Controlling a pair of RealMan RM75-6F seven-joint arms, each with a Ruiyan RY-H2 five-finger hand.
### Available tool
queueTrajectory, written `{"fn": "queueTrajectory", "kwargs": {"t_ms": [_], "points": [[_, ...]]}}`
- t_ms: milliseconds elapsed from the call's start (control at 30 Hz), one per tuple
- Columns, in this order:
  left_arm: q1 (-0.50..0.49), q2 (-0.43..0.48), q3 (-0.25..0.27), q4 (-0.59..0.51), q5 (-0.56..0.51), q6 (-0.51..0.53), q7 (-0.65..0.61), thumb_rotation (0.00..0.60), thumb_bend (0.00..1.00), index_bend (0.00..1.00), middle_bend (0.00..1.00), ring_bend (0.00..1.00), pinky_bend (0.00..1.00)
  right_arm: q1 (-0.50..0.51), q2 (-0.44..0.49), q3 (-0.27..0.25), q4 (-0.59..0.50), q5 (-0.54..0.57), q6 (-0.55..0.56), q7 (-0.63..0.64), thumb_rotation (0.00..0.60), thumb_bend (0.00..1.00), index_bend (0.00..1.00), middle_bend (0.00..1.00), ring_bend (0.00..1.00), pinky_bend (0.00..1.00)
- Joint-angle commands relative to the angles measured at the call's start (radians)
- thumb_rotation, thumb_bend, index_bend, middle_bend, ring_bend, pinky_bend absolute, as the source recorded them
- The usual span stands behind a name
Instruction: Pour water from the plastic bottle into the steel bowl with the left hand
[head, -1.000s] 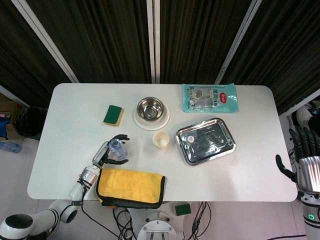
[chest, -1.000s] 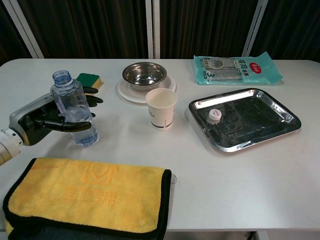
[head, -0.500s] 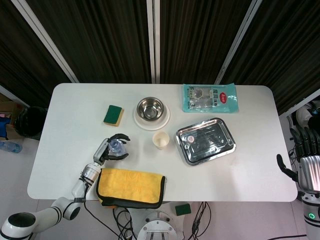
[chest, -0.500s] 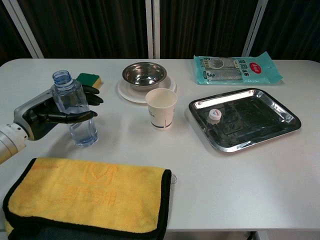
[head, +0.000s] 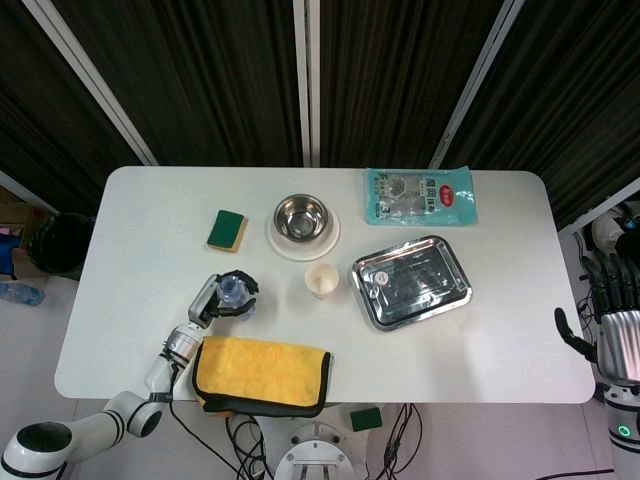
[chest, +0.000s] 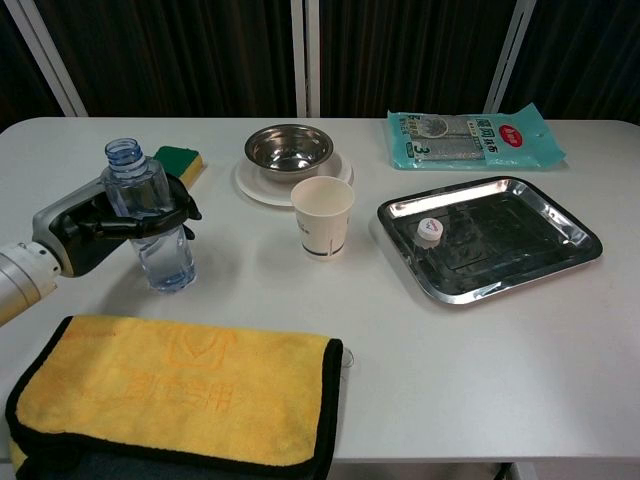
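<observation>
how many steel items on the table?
2: a bowl on a white plate at the far centre, and a tray on the right, holding a bottle cap. None seem hidden.

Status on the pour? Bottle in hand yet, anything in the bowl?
Done: the plastic bottle is uncapped; a white cap lies in the steel tray. In hand: the left hand has its fingers wrapped around the bottle, which stands upright on the table. Left: lift, carry to the steel bowl and tip. The bowl looks empty. The right hand is idle off the table edge.
</observation>
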Motion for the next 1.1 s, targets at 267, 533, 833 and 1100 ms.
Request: {"fn": "queueTrajectory", "kwargs": {"t_ms": [267,533,833,1100], "points": [[-0.004,0.01,0.007,-0.01,0.009,0.002,-0.008,0.6,0.35,0.62,0.6,0.44,0.52,0.0,-0.002,0.0,0.003,0.003,-0.002,0.0,0.6,0.35,0.0,0.0,0.0,0.0],[-0.005,0.017,0.006,-0.023,0.011,0.015,-0.007,0.6,0.39,0.64,0.62,0.46,0.54,0.0,-0.002,-0.001,0.003,0.004,-0.005,-0.001,0.6,0.35,0.0,0.0,0.0,0.0],[-0.005,0.035,-0.004,-0.057,0.013,0.044,0.036,0.6,0.43,0.67,0.65,0.52,0.56,0.0,-0.001,0.001,0.005,0.009,-0.007,0.002,0.6,0.35,0.0,0.0,0.0,0.0],[-0.013,0.076,-0.027,-0.115,0.013,0.073,0.128,0.6,0.45,0.67,0.65,0.52,0.62,-0.002,0.004,0.006,0.003,0.011,0.001,0.009,0.6,0.35,0.0,0.0,0.0,0.0]]}}
